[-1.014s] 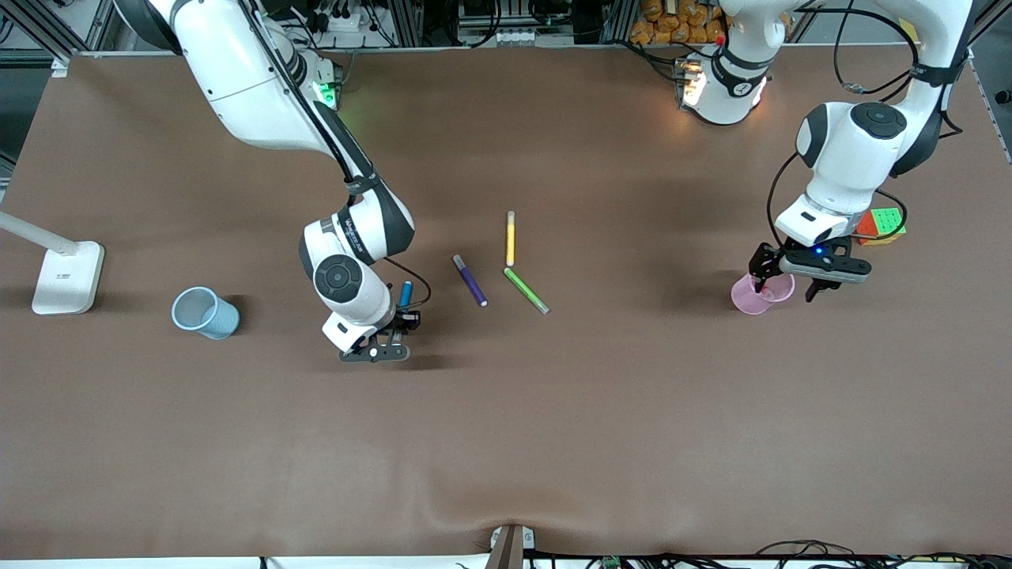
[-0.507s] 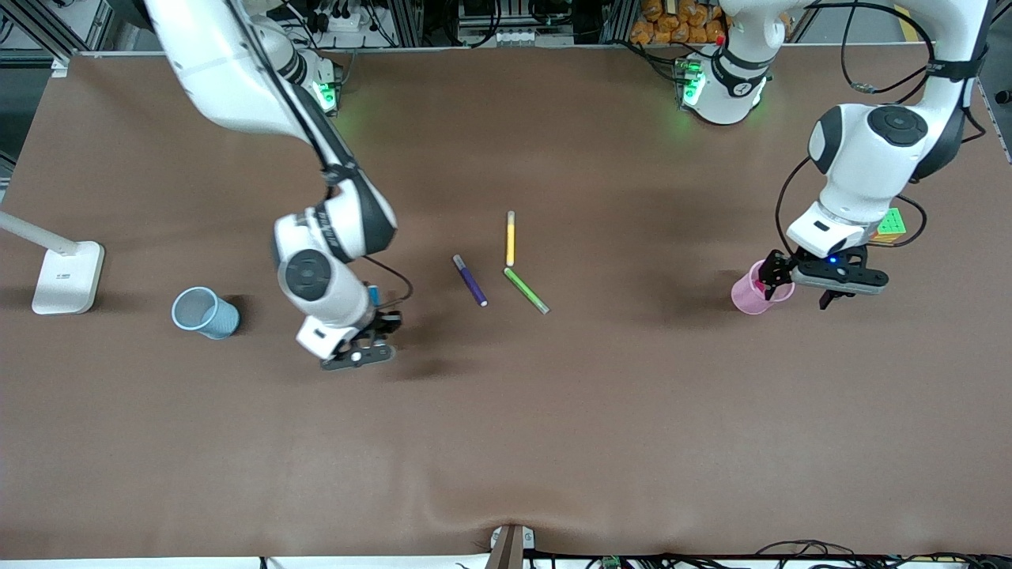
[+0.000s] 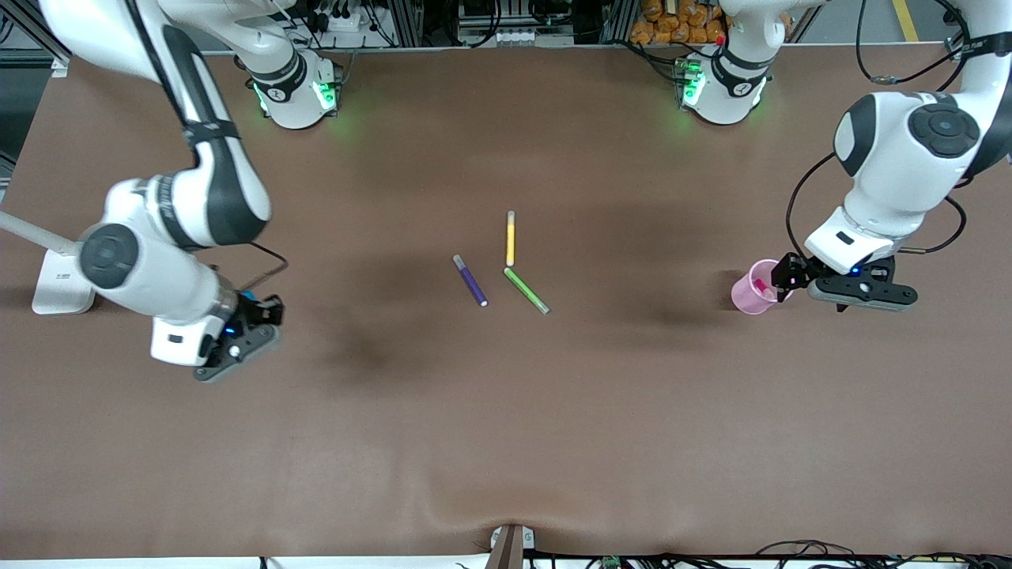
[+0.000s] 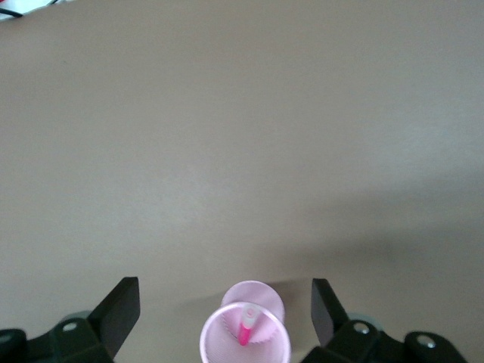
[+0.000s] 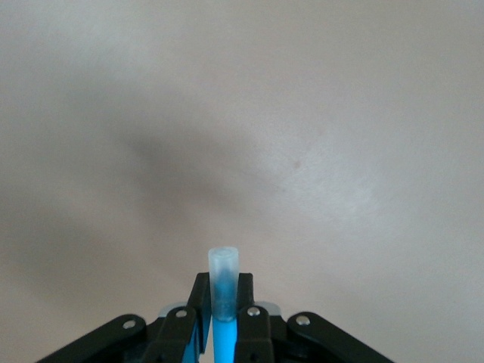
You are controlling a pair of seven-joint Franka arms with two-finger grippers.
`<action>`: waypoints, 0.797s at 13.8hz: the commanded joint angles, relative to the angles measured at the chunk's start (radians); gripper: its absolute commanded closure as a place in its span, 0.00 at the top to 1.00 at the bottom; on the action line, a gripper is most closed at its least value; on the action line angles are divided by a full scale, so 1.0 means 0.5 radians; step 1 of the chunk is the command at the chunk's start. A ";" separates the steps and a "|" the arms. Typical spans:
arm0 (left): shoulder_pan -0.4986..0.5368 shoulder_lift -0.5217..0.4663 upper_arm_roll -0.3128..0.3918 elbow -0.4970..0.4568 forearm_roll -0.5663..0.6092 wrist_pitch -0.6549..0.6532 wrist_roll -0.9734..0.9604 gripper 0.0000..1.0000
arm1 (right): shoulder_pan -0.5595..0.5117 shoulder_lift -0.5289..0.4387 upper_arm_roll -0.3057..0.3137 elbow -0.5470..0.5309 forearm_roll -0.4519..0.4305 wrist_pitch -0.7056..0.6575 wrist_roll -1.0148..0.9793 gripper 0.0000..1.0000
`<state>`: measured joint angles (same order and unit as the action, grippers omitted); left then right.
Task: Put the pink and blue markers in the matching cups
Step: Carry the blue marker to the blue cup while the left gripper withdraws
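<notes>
A broad brown counter (image 3: 506,442) spreads beneath two white Franka arms whose bases stand along its edge farthest from the front camera. The right arm (image 3: 182,213) reaches out over the counter toward its own end, beside a white lamp base (image 3: 67,280). Its right gripper (image 3: 257,320) hangs in the air there with its fingers (image 5: 198,314) clenched on the blue marker (image 5: 224,302), whose pale cap stands clear of the tips in the right wrist view; in the front view only a sliver of blue shows at the gripper. The blue cup cannot be seen in any view. The left arm (image 3: 901,174) bends down at its own end of the counter. Its left gripper (image 3: 850,288) hangs in the air, well above the pink cup's height, with its fingers (image 4: 121,310) released and spread wide on either side of the cup in the left wrist view. The pink cup stands upright on the counter, and the pink marker (image 4: 246,331) stands inside it, leaning against the wall. Near the counter's middle, well apart from both grippers, lie three loose markers: a yellow marker (image 3: 511,239), a green marker (image 3: 526,290) just nearer the front camera than the yellow one, and a purple marker (image 3: 470,280) beside them toward the right arm's end.
</notes>
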<state>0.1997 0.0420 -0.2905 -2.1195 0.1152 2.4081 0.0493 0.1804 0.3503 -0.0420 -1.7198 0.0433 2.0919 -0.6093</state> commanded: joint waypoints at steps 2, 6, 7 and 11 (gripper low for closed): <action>0.002 0.131 -0.011 0.357 -0.059 -0.391 0.033 1.00 | -0.179 -0.090 0.050 -0.076 0.085 -0.002 -0.642 0.00; -0.114 0.140 0.050 0.609 -0.059 -0.799 0.036 1.00 | -0.477 -0.142 0.041 -0.251 0.750 -0.008 -1.620 0.00; -0.141 0.140 0.071 0.652 -0.059 -0.849 0.033 1.00 | -0.550 -0.148 0.041 -0.294 0.866 -0.039 -1.826 0.00; -0.344 0.115 0.332 0.842 -0.059 -1.121 0.036 1.00 | -0.808 -0.121 0.038 -0.322 1.192 -0.345 -2.373 0.00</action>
<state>0.0751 0.0928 -0.1844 -1.7765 0.0975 1.9371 0.0495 -0.1669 0.3219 -0.0443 -1.8389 0.5655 1.9687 -1.6962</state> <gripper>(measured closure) 0.000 0.828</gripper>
